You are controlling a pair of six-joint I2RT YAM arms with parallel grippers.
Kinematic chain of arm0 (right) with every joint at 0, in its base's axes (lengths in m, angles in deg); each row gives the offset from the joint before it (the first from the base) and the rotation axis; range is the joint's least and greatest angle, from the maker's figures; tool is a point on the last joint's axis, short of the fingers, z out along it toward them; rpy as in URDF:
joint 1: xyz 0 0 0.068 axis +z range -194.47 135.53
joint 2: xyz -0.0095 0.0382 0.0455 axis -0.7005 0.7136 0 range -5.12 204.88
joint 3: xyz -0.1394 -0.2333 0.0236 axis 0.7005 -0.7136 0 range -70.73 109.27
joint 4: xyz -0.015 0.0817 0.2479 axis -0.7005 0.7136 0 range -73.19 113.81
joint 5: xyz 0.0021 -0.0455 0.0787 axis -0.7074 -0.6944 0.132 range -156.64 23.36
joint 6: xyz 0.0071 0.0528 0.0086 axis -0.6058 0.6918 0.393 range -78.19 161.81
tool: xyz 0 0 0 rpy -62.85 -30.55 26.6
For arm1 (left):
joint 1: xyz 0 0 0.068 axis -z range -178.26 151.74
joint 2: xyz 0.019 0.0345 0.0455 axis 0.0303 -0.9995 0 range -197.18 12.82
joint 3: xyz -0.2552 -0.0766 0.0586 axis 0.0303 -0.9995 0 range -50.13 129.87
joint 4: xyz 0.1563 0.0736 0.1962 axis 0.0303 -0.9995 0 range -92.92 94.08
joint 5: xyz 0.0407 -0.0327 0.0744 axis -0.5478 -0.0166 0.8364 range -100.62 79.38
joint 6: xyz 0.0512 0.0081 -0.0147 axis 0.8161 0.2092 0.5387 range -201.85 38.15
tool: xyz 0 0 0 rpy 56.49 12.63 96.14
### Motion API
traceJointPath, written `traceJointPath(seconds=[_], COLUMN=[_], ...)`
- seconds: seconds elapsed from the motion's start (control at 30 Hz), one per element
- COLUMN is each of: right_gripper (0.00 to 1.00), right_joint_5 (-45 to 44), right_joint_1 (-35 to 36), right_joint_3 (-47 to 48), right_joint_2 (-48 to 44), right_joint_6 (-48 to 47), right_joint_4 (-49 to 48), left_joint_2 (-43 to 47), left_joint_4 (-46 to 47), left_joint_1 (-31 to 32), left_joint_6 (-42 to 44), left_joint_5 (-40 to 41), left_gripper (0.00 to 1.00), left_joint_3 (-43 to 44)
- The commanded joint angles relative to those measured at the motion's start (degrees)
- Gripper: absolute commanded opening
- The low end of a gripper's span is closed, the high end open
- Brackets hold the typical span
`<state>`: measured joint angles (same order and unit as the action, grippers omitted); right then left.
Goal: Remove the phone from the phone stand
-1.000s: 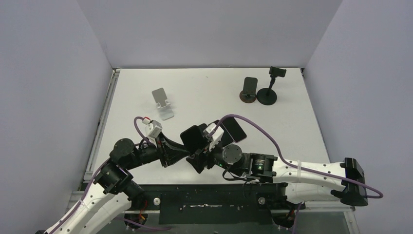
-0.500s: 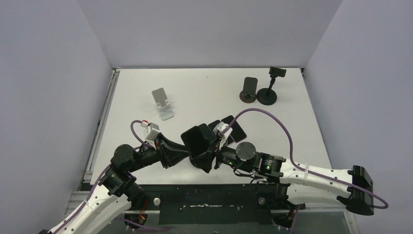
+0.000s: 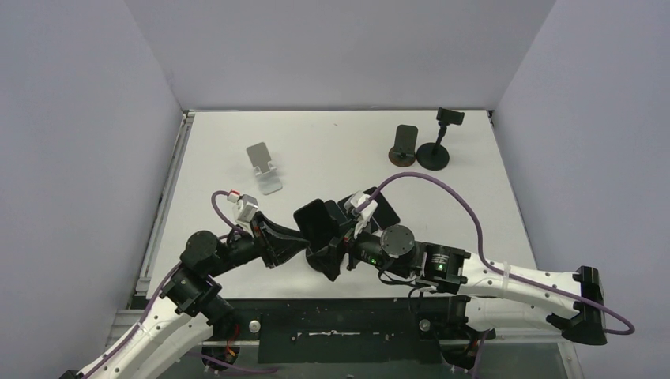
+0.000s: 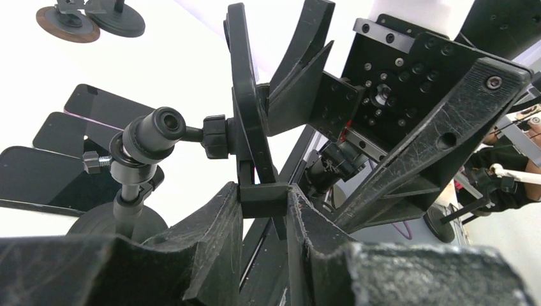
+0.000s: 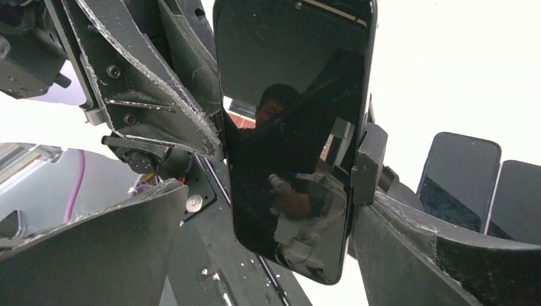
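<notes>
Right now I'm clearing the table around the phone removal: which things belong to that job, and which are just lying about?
In the job: phone; phone stand; left fingers, clamped on the stand; right fingers, open either side of the phone.
Lying about: silver stand; brown-based stand; black round-based stand; loose phones.

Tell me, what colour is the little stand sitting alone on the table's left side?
Silver-grey. The stand shows best in the top external view.
</notes>
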<state>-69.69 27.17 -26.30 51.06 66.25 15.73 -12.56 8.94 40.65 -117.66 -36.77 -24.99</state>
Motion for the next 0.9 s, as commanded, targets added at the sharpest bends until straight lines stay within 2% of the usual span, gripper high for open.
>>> traceJointPath(seconds=[0.0,0.17,0.37,0.87], right_gripper=[1.00,1.00,1.00,1.00], right_joint_5=[-5.5,-13.9,-21.6,-21.7], right_joint_1=[1.6,2.4,3.0,3.0], right_joint_3=[6.1,13.4,18.1,29.9], right_joint_2=[-1.8,0.6,4.8,14.9], right_joint_6=[-2.1,-1.1,-1.1,-4.8], right_joint_4=[7.7,13.8,14.5,20.5], left_joint_2=[0.1,-0.1,-0.3,-1.2], left_joint_4=[1.0,0.7,0.1,-0.1], left_joint_1=[0.0,-0.1,0.0,0.1], left_joint_6=[-0.1,0.1,0.6,1.2], left_joint_5=[2.5,3.0,2.9,1.9], left_gripper=[0.00,0.00,0.00,0.00], left_joint_3=[3.3,3.5,3.9,4.3])
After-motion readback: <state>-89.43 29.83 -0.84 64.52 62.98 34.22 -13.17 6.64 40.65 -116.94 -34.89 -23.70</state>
